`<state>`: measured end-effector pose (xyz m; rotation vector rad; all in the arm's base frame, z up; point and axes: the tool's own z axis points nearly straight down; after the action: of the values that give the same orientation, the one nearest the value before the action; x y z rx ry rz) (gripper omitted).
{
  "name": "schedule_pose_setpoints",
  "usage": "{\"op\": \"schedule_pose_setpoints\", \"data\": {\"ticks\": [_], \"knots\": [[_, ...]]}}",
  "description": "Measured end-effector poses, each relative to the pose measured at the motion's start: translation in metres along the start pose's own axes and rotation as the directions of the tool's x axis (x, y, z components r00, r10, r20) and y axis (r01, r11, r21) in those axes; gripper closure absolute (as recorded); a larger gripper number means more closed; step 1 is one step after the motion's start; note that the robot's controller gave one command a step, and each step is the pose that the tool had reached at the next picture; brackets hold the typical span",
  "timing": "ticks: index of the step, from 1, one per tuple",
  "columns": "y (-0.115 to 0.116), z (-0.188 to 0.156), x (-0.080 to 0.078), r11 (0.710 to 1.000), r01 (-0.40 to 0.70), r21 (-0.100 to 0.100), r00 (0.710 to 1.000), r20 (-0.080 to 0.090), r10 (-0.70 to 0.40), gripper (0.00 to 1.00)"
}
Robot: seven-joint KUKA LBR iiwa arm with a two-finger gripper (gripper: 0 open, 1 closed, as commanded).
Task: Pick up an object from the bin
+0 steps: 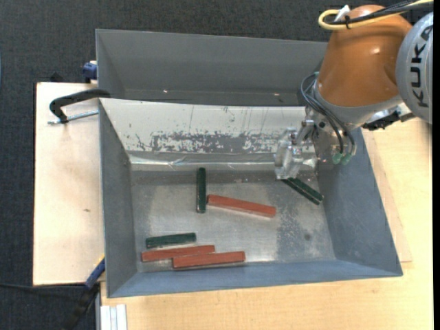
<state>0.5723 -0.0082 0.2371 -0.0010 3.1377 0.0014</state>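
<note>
My gripper [294, 170] hangs at the bin's back right corner, under the orange wrist cover. A dark green bar [306, 190] slants down to the right from just beneath it, and the bar's upper left end meets the gripper's tip. A red bar [241, 207] lies flat on the floor to the left of the gripper. Further left, another dark green bar [201, 190] lies lengthwise from back to front.
Near the front left of the bin lie a short dark green bar [170, 240] and two red bars [177, 254] [209, 259] side by side. The bin's right wall slopes up close beside the gripper.
</note>
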Motion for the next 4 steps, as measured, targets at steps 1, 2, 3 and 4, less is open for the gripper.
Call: {"op": "schedule_pose_setpoints", "data": {"ticks": [1,2,3,4], "knots": [[0.0,0.0,0.0,1.0,0.0,0.0,1.0,0.0,0.0,0.0],[0.0,0.0,0.0,1.0,0.0,0.0,1.0,0.0,0.0,0.0],[0.0,0.001,0.0,1.0,0.001,0.0,1.0,0.0,-0.001,0.0],[0.008,0.046,-0.005,0.986,0.169,0.0,0.986,-0.004,-0.169,0.0]]}}
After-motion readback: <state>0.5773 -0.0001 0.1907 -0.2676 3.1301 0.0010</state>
